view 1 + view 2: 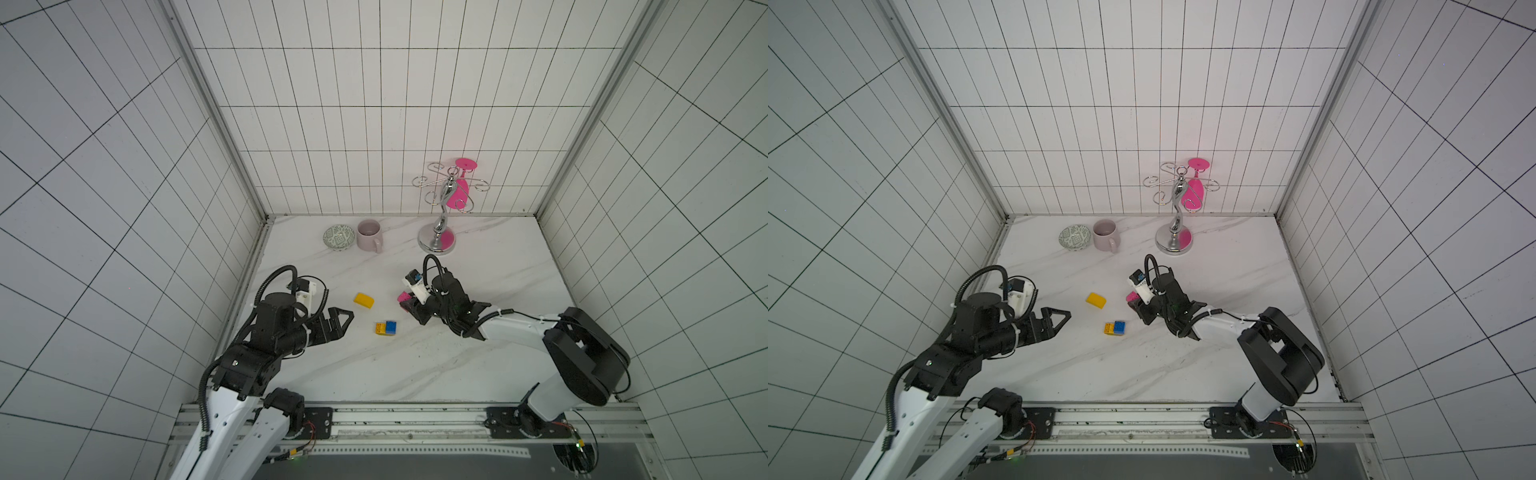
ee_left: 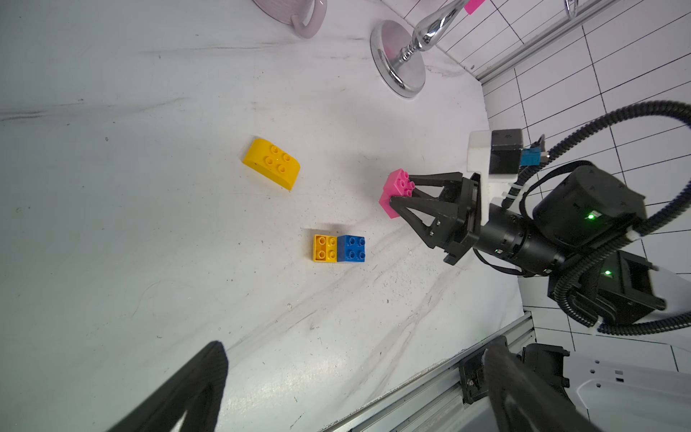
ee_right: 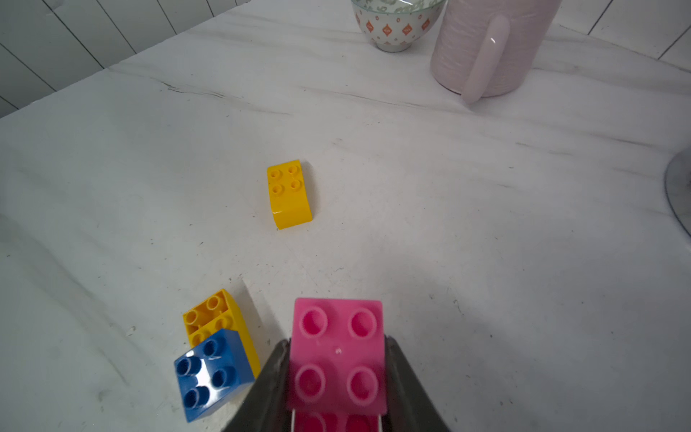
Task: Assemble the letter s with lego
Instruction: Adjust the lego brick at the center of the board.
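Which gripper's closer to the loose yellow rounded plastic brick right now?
Right. The left gripper, open, hovers high above the table, well away from the yellow rounded plastic brick; the right gripper, shut on a pink square brick, is closer, on the opposite side.

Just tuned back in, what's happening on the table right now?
The right gripper is shut on a pink brick, beside a blue brick sitting on one end of a yellow brick. A second yellow brick lies loose on the table. The left gripper hovers open and empty. Assembly is barely started.
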`<move>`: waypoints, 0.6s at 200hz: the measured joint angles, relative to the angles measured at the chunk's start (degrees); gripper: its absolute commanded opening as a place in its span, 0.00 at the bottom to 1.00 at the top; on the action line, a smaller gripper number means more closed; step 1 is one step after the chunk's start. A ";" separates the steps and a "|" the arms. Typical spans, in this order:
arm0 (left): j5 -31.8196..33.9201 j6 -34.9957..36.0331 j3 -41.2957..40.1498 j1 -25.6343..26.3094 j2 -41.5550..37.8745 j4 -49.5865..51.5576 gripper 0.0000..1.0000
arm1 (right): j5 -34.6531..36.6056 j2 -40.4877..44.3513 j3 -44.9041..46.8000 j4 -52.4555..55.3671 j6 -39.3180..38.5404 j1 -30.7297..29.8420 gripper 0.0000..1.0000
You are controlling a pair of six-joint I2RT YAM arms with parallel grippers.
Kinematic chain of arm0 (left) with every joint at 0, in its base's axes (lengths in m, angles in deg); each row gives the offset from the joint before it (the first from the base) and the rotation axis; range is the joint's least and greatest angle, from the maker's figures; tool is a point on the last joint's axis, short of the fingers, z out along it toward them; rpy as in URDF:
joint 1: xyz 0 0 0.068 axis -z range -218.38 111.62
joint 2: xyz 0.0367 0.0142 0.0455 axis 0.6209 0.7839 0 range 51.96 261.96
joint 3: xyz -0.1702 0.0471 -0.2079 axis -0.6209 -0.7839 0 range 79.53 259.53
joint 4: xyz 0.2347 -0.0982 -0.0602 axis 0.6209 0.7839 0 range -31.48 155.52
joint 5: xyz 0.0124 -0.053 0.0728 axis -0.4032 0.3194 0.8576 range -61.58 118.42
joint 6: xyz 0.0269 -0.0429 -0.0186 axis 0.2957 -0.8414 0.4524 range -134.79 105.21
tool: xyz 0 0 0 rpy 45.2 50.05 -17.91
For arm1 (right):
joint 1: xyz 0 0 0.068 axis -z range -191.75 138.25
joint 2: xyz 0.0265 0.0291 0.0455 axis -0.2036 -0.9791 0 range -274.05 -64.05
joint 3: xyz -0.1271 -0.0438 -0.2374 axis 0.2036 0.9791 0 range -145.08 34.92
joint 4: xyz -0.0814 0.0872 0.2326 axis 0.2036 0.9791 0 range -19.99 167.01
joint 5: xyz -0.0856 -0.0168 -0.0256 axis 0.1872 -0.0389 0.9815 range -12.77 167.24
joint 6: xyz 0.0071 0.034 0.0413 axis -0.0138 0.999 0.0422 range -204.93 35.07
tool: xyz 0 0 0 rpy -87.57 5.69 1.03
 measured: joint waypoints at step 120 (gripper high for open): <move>-0.63 -0.04 -0.02 0.00 0.90 -2.51 0.99 | 10.88 -7.43 7.10 -18.01 3.76 -2.73 0.38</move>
